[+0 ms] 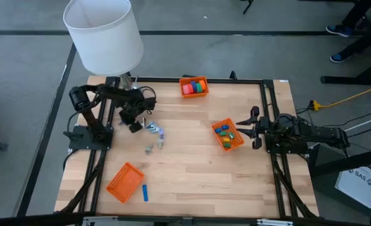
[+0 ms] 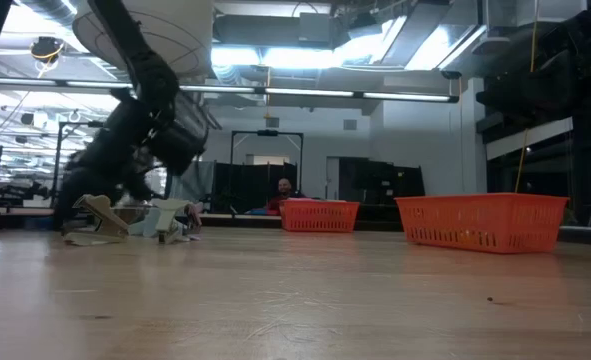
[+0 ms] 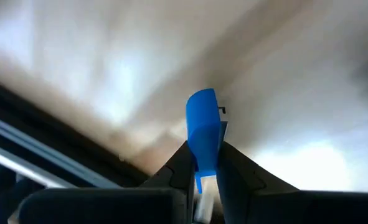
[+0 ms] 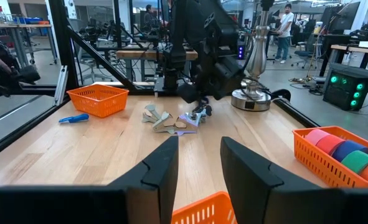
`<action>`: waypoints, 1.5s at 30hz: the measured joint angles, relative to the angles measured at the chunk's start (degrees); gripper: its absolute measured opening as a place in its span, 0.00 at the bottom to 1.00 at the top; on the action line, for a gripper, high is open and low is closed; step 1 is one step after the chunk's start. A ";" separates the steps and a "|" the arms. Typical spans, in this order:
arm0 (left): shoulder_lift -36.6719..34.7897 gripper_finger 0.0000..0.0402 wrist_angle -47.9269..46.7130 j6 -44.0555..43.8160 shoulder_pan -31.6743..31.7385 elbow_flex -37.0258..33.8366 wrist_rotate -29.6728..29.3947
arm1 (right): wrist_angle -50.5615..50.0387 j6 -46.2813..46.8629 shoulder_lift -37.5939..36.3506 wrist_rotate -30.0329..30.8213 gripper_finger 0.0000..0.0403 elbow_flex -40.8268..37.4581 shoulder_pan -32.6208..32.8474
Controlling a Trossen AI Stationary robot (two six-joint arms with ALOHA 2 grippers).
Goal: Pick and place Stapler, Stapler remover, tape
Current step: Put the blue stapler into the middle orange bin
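Note:
My left gripper is at the table's far left, just left of a loose pile of pale stapler removers, and is shut on a small blue plastic piece. A blue stapler lies flat on the table near the front. The tape rolls, red, green and orange, sit in an orange basket at the far edge. My right gripper waits open at the table's right side, above the rim of another orange basket. My left gripper pinches the blue piece between its two fingers. The piece's rounded end sticks out past the fingertips. In the right wrist view the blue piece hangs just behind the pile; whether it is lifted clear, I cannot tell.
A third orange basket lies at the near left beside the stapler. The basket by my right gripper holds small blue, green and yellow blocks. A lamp with a white shade stands at the far left corner. People show in the room behind.

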 joint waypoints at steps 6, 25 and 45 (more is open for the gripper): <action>-1.01 0.12 2.35 2.27 -4.72 6.48 -1.70 | 0.00 0.00 0.00 0.00 0.31 0.00 -0.01; -6.40 0.11 16.75 4.68 -21.36 18.57 -2.90 | 0.00 0.00 0.00 0.00 0.31 0.00 0.00; 4.44 0.11 36.03 11.62 -27.90 34.34 -3.35 | 0.00 0.00 0.00 0.00 0.31 -0.02 0.00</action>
